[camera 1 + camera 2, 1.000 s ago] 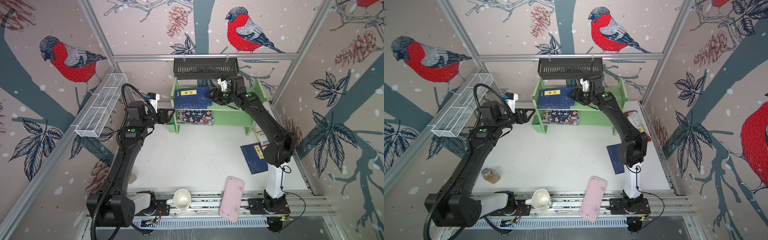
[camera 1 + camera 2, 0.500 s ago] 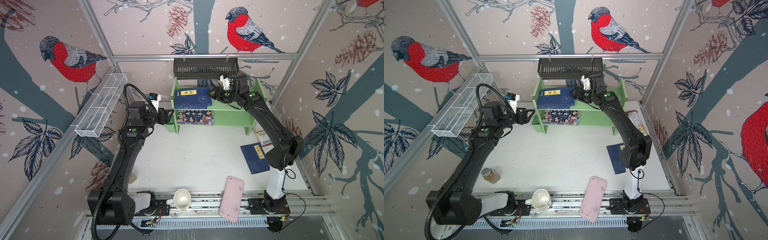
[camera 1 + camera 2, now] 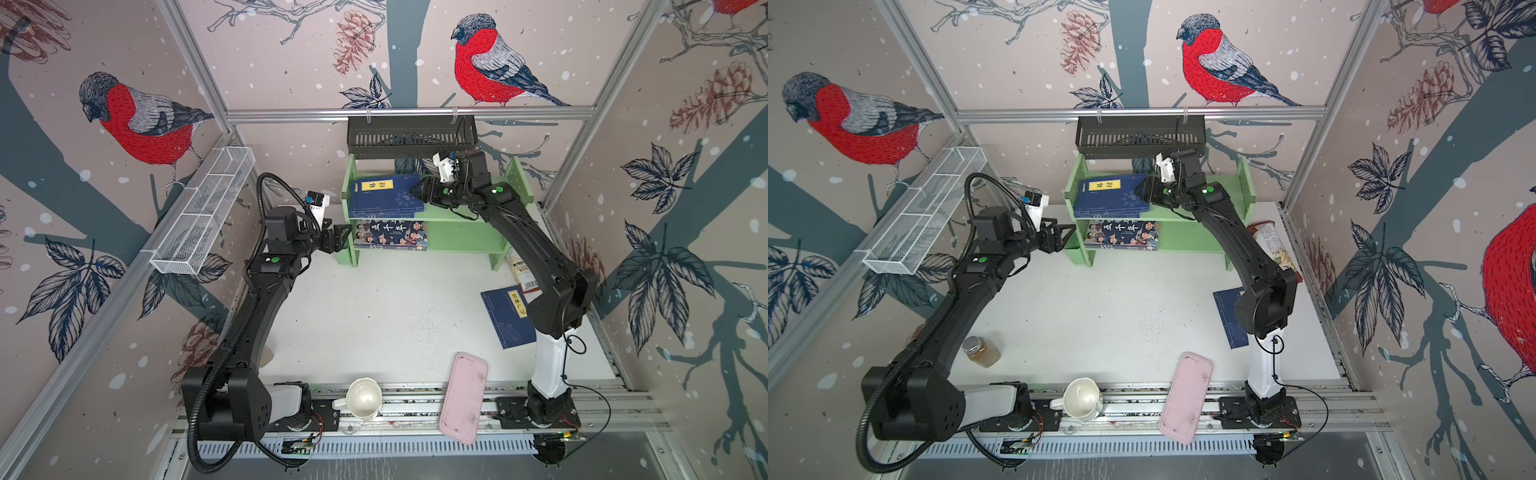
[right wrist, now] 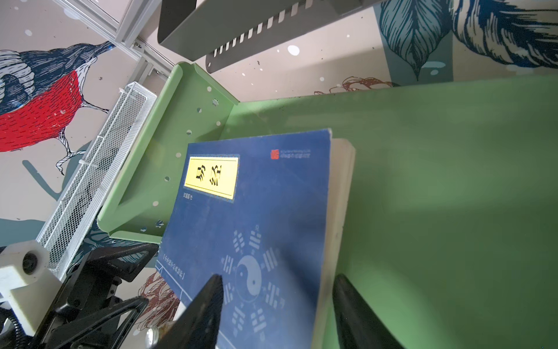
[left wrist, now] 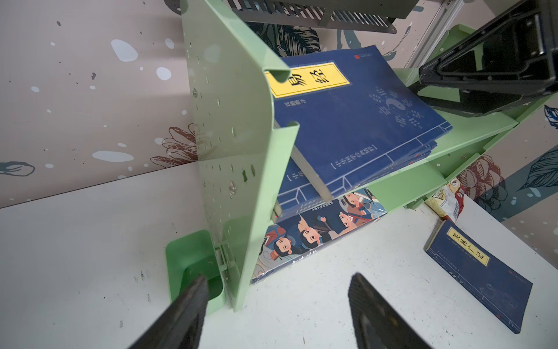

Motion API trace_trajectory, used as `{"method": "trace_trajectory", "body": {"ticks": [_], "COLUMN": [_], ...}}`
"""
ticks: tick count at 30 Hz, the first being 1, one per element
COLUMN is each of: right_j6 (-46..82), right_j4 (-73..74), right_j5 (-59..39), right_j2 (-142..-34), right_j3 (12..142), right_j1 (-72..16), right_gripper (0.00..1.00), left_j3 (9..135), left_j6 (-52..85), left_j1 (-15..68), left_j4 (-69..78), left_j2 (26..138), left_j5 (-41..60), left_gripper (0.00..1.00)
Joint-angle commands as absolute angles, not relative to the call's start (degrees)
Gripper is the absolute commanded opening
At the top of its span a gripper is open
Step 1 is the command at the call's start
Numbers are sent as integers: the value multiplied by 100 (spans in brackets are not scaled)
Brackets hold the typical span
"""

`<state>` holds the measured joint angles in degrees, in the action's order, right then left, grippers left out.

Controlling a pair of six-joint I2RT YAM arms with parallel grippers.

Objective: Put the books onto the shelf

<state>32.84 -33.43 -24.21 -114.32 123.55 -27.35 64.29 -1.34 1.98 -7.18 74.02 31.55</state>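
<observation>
Resting on shelf [image 3: 457, 237]: navy books [image 3: 384, 195] above cartoon book [image 3: 390, 235]; left claw [image 3: 345, 237], right claw [image 3: 415, 192] apart.

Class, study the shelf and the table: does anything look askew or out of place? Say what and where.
The navy stack on the upper tier of the shelf sits fanned and overhangs its front edge. One navy book lies on the table, not shelved.

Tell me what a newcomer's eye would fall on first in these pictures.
The red-breasted birds painted on the walls pull the eye first, all around the cell. Next comes the light green shelf at the back of the table, with a stack of navy books on its upper tier and a cartoon-cover book below. One navy book lies alone on the table's right side.
</observation>
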Motion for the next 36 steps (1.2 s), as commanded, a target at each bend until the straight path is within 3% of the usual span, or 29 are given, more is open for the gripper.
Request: {"method": "trace_trajectory", "body": {"ticks": [1, 36], "right_j6": [3173, 3270], "right_j4": [-3375, -3331], "right_j5": [-2426, -2503], "right_j2": [-11450, -11548], "right_j3": [12407, 12665], "right_j1": [-2759, -2918], "right_gripper": [59, 58], "left_j3": [6449, 6504], "left_j6": [-200, 155], "left_j1": [196, 261], "left_j4": [-328, 193], "left_j2": [7461, 7812], "left_j5": [3242, 3172], "left_gripper": [74, 74]}}
